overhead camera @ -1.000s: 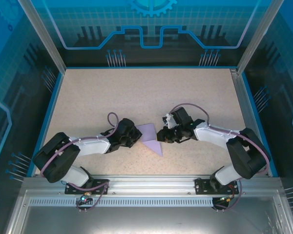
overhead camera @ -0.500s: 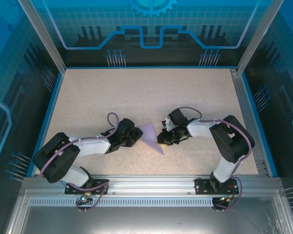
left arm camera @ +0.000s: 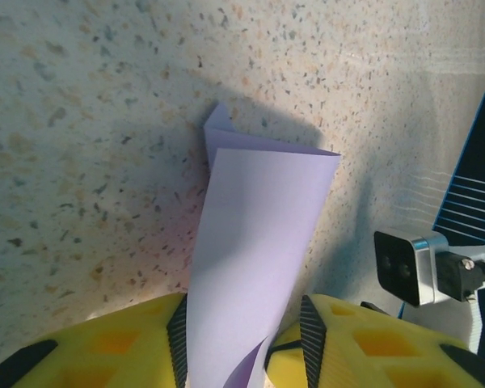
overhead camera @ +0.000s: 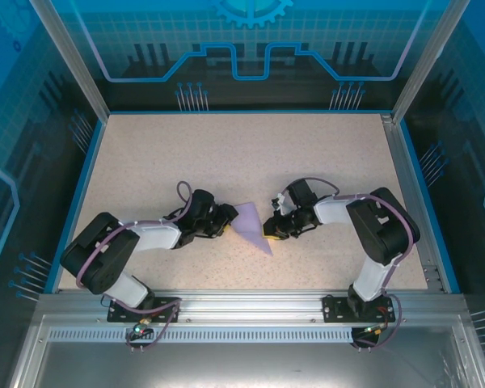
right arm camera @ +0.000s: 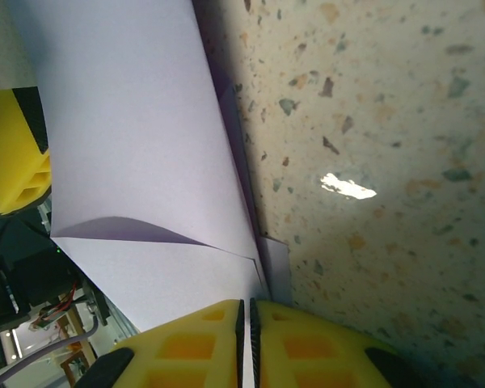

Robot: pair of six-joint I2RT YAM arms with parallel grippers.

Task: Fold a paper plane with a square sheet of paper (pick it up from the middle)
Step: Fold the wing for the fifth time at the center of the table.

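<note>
Nearest the arms, the purple paper (overhead camera: 250,228) ends in a sharp point — it is folded, pale and smooth, lying on the speckled table (overhead camera: 250,153). Its right edge is pinched by the right claw (overhead camera: 269,230), fingers pressed together. Its left side sits between the spread fingers of the left claw (overhead camera: 229,220).

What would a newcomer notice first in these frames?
The lavender paper, partly folded into a pointed shape, lies in the middle of the speckled table, between the two arms. The right gripper is pinched shut on the paper's edge. The left gripper has its jaws parted, with the paper running between them.
</note>
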